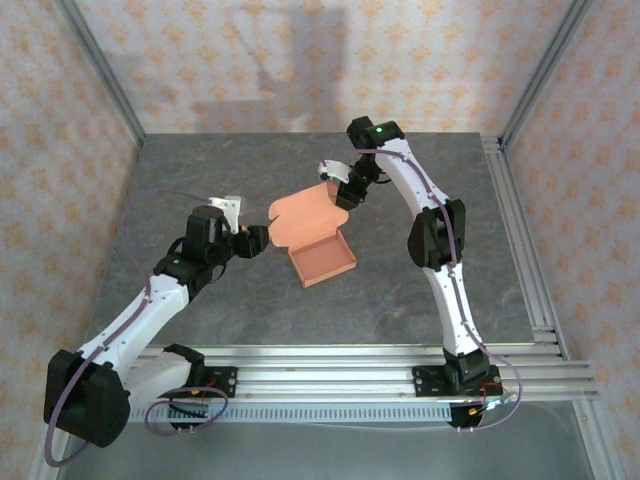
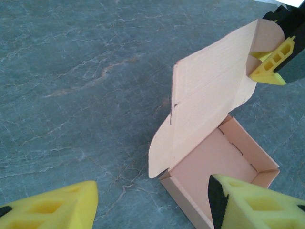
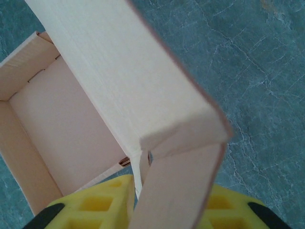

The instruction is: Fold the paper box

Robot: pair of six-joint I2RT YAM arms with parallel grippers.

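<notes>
The right gripper (image 1: 343,188) is closing on a small side flap on the lid of the paper box (image 1: 322,258). In the right wrist view the flap stands between its two yellow fingers (image 3: 95,207), and they are still closing on it from both sides. The left gripper (image 1: 258,240) is spread wide and has nothing in it. It waits high, just beside the left edge of the lid, and I cannot tell if it touches the card.

The box sits in the middle of the grey table (image 1: 250,170), between the two arms. It is thin orange-pink card. The bottom part is already a little tray with four short walls standing up. The lid (image 2: 209,90) is joined to the tray's back wall and sticks up, tipped back, away from the tray. It has a round ear flap (image 2: 159,152) on its lower side and a bent front strip (image 3: 186,138) at its top edge.

I think the job now is closing the lid. For the next move, the right gripper needs to bring the lid down slowly over the tray. The ears and the front strip have to slide inside the walls, not outside. The tray is light and may scoot, so the left gripper could hold it in place.
</notes>
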